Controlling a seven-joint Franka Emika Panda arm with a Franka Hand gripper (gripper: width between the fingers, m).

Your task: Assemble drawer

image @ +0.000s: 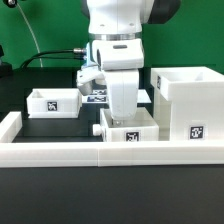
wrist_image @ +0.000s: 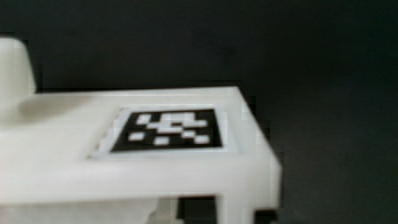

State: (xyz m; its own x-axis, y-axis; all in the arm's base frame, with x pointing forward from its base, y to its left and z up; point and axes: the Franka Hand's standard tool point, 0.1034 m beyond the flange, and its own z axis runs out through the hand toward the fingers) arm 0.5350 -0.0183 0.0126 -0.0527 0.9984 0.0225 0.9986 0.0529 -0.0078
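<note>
The tall square hollow box [image: 185, 100] of the drawer stands at the exterior view's right, with a tag on its front. One small white tray [image: 55, 102] sits at the left. A second small tray [image: 128, 128] lies against the low front wall, tag facing forward. My gripper [image: 122, 116] reaches straight down onto this tray, and its fingers appear closed on the tray's wall. In the wrist view the tray's tagged face [wrist_image: 169, 132] takes up the lower left of the frame. The fingertips are mostly out of that view at the frame's edge.
The low white wall [image: 60, 152] runs along the front of the black table and up the left side [image: 10, 125]. The marker board [image: 97, 97] lies behind my arm. A black cable [image: 50, 55] runs across the back.
</note>
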